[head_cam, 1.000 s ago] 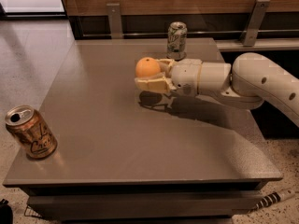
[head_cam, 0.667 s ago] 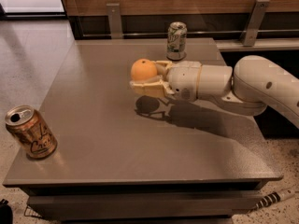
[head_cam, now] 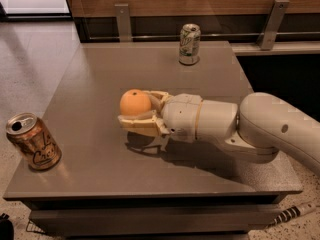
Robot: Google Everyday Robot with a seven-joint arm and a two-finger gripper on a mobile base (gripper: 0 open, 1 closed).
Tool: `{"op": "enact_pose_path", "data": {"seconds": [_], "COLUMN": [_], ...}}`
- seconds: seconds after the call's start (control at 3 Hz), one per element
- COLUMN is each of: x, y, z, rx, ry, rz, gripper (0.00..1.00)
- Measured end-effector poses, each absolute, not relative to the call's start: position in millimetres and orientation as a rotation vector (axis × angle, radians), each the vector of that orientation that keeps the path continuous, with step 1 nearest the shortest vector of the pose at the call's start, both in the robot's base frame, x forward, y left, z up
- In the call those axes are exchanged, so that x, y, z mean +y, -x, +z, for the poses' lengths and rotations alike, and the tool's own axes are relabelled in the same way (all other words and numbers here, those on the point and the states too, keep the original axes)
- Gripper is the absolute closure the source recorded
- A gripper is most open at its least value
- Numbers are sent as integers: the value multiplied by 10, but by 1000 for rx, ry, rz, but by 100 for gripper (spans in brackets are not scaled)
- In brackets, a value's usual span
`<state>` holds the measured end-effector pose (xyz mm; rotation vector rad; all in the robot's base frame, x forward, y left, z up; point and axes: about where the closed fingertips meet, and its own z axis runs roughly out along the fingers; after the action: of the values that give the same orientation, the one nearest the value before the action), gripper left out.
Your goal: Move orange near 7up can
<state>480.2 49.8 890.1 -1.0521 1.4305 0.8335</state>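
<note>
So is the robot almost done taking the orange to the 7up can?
No, it's taking the orange away from the 7up can, toward the gold can, and is about halfway. Done: the claw is shut on the orange and holds it just above the table, with a shadow underneath. In hand: carrying it over the table's middle. Left: the gold can stands at the front left, still apart, so the orange must go there and be set down beside it.

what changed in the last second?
The gripper, shut on the orange, carried it left and toward the camera, away from the 7up can. Nothing taken or released. The 7up can and gold can stayed put on the table.
</note>
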Motion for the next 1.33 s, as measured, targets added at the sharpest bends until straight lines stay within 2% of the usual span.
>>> {"op": "enact_pose_path", "data": {"seconds": [0.67,1.33], "x": [1164,1633], "y": [-4340,-4184], "z": [8445,8125], "rx": [1482,1432], "ry": [1188,1287], "rz": [896,994], "gripper": [100,100]}}
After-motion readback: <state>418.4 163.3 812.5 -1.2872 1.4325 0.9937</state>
